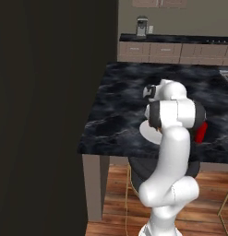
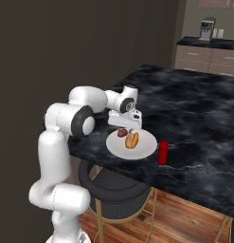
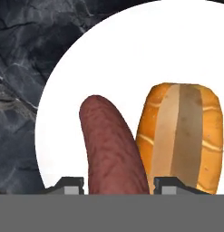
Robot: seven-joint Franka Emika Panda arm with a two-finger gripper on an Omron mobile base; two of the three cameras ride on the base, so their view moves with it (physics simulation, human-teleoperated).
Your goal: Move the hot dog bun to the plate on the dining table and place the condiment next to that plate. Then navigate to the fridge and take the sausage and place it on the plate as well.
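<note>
A dark red sausage (image 3: 111, 145) stands between my gripper's (image 3: 119, 185) two fingertips, which are shut on it just above the white plate (image 3: 131, 59). The hot dog bun (image 3: 183, 136) lies on the plate right beside the sausage. In the right base view, my gripper (image 2: 124, 129) holds the sausage (image 2: 122, 133) low over the plate's (image 2: 146, 148) left side, with the bun (image 2: 132, 140) at the middle. The red condiment bottle (image 2: 163, 152) stands upright just right of the plate. The left base view has my arm covering much of the plate (image 1: 147, 131), with the condiment (image 1: 201, 131) showing to the right of it.
The plate sits near the front left corner of the dark marble dining table (image 2: 194, 109). A black stool (image 2: 113, 190) is tucked under that edge. A tall dark wall (image 1: 41, 115) rises on the left. Cabinets and a coffee machine (image 2: 207, 28) line the back.
</note>
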